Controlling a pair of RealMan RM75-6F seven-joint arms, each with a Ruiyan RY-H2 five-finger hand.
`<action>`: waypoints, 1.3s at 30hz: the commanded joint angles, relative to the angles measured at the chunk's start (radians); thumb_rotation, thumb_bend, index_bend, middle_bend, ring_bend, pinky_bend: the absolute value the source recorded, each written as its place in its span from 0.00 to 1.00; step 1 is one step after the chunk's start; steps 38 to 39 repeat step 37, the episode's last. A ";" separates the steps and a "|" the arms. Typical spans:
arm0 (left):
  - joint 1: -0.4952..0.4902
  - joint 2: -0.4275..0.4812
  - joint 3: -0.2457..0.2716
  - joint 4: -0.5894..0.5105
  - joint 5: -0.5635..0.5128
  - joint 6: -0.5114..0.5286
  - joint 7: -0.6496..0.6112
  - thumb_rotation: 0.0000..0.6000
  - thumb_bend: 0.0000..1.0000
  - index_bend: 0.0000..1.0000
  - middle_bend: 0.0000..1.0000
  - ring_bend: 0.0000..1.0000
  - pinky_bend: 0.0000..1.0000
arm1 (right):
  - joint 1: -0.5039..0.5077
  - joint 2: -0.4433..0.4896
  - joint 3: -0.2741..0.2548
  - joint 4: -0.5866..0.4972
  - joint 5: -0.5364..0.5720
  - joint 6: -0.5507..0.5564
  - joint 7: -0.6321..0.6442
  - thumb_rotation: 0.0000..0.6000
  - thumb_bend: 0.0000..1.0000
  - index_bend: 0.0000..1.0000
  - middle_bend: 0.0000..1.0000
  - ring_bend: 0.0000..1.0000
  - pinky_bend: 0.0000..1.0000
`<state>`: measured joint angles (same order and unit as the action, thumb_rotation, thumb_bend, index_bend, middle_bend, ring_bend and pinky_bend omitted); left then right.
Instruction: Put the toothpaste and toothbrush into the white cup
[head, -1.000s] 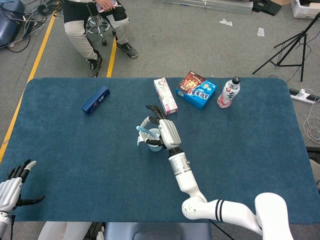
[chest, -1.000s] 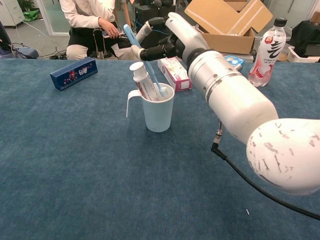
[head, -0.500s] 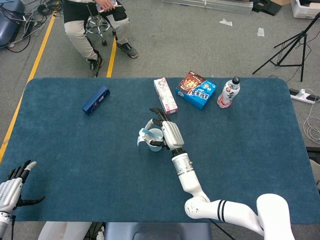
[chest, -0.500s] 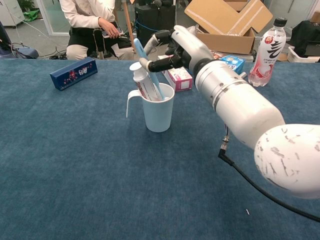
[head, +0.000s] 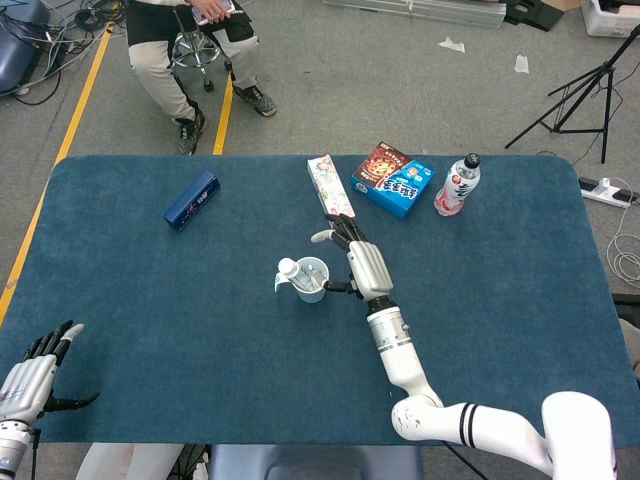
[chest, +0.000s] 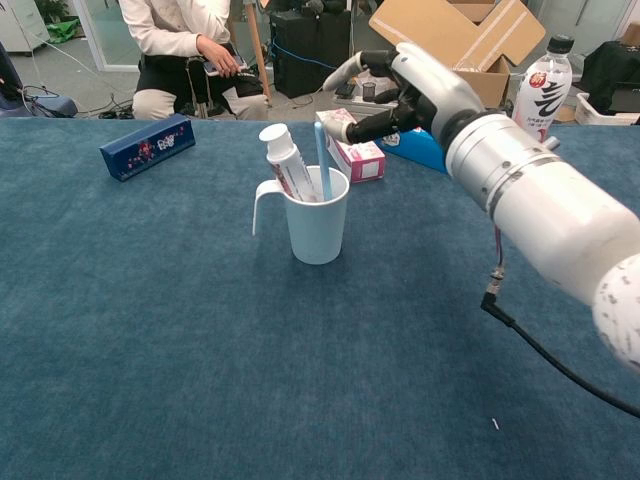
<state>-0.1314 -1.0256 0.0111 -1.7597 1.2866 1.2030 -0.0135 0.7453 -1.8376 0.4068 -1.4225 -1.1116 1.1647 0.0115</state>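
In white cup (chest: 317, 215) mid-table – toothpaste (chest: 282, 160) and toothbrush (chest: 323, 160) both standing near-upright; right hand (chest: 408, 88) just beside cup's right, released, fingers apart, holding nothing – left hand (head: 32, 372) far off, spread

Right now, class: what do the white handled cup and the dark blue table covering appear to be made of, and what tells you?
White handled cup: probably plastic, going by its smooth, matte, thin-looking wall. Dark blue table covering: a fabric like felt or short-pile carpet, going by its fuzzy, mottled, unreflective surface.
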 joint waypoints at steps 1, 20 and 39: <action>-0.006 -0.008 -0.004 -0.006 -0.007 -0.004 0.014 1.00 0.00 0.04 0.00 0.00 0.00 | -0.043 0.057 -0.031 -0.056 -0.017 0.022 -0.020 1.00 0.18 0.35 0.13 0.00 0.15; -0.041 -0.034 -0.047 -0.064 -0.047 0.016 0.096 1.00 0.00 0.04 0.00 0.00 0.00 | -0.346 0.595 -0.325 -0.437 -0.108 0.202 -0.420 1.00 0.02 0.24 0.02 0.00 0.15; -0.014 -0.060 -0.070 -0.076 0.007 0.123 0.056 1.00 0.00 0.04 0.00 0.00 0.00 | -0.520 0.706 -0.433 -0.466 -0.080 0.263 -0.436 1.00 0.00 0.10 0.00 0.00 0.15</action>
